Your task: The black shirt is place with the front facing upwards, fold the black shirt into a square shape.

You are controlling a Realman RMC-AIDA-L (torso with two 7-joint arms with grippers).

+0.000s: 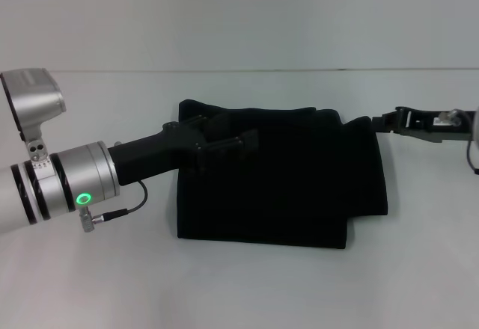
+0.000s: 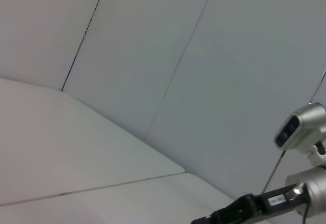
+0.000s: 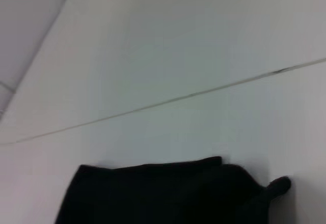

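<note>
White tabletop (image 1: 247,291) and pale wall are filling the scene I am monitoring. Item one: the black shirt (image 1: 284,187), lying at the table's centre, already folded into a compact, thick, nearly square bundle, with no lettering showing and a looser flap bulging on its right side. I am judging the folding as mostly done, with squaring up that right side perhaps remaining. Item two: left gripper (image 1: 247,140), reaching over the shirt's upper left part; it is open against the dark cloth. Item three: right gripper (image 1: 378,123), touching the shirt's upper right corner, apparently pinching the cloth.
</note>
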